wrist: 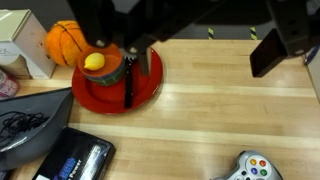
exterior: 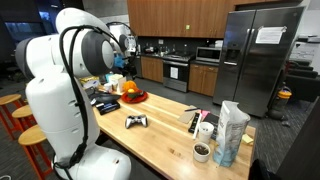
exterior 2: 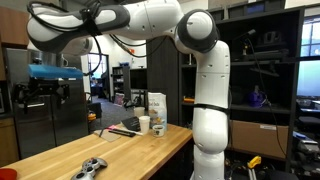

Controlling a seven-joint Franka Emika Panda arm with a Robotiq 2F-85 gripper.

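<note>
My gripper comes in from the top of the wrist view, open and empty, above the wooden table. One dark finger hangs over a red plate; the other finger is above bare wood. The plate lies beside a small orange basketball, holds a yellow fruit on a green object, and shows in an exterior view. A silver-grey game controller lies nearer, also seen in both exterior views. The gripper appears in both exterior views.
A white box, cables and a black device lie beside the plate. At the table's far end stand a white bag, cups and a white bowl. Stools stand beside the table.
</note>
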